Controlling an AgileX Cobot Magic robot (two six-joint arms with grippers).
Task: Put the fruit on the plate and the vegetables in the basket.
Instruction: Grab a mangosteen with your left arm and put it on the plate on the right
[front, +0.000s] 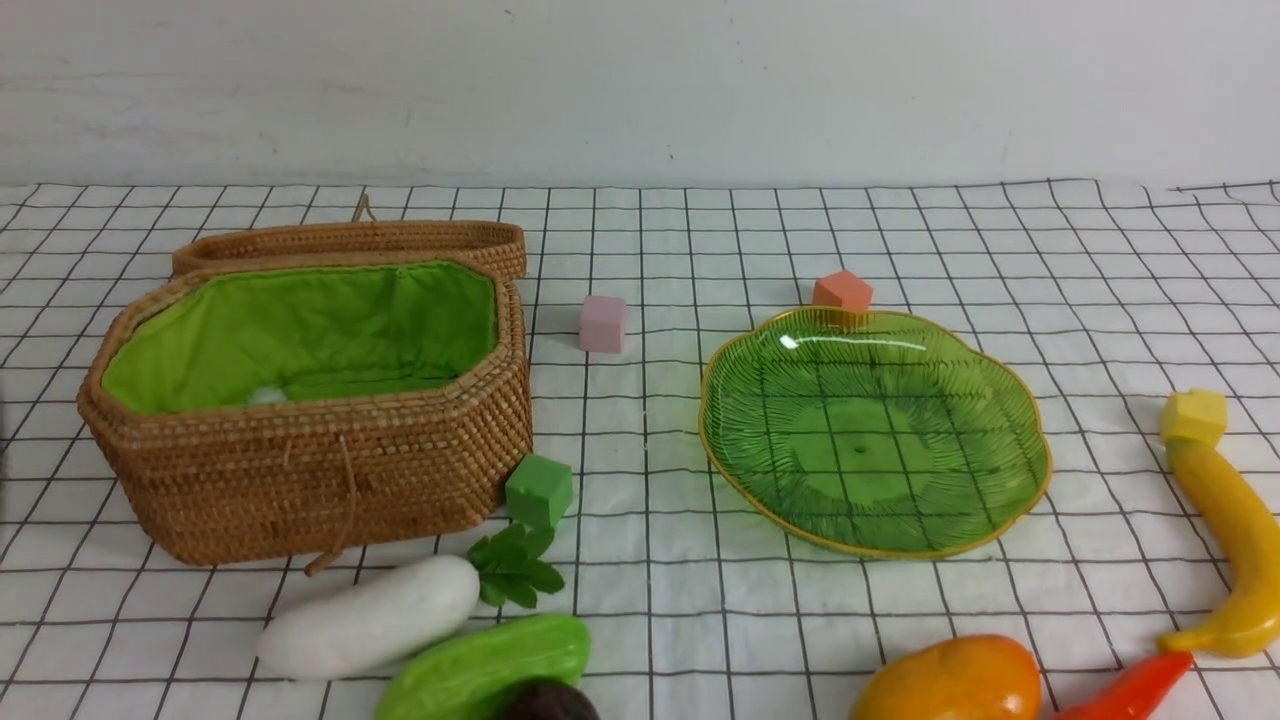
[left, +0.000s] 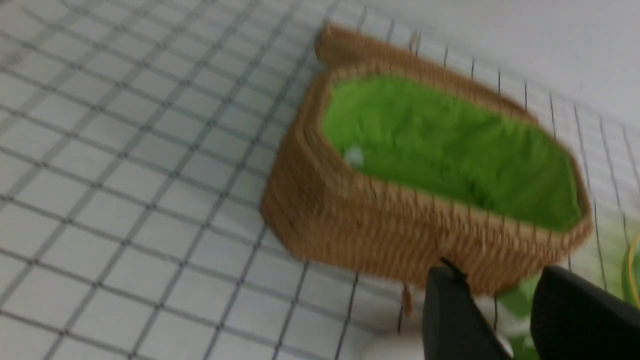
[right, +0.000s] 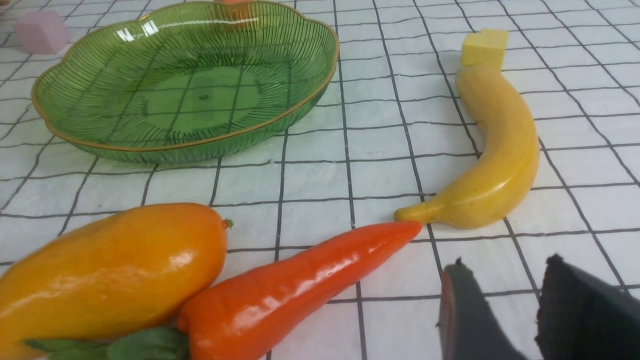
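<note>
Sorting lot on checked cloth: all six toys lie outside basket and plate.

Left gripper (left: 497, 272): jaws apart, nothing between, near the basket (front: 300, 470). Basket: left, lid (front: 350, 240) folded back. Radish (front: 370, 615), cucumber (front: 490, 665), maroon fruit (front: 548, 702): clustered nearer than the basket. Green cube (front: 539, 490): just beside its right corner. Pink cube (front: 602, 323): between basket and plate (front: 870, 430). Orange cube (front: 842, 291): at plate's far rim. Mango (front: 950, 680), chili (front: 1130, 690): side by side, near right. Banana (front: 1235, 540): far right, yellow cube (front: 1194, 416) at its far end. Right gripper (right: 506, 261): jaws apart, empty, near the chili's tip.
</note>
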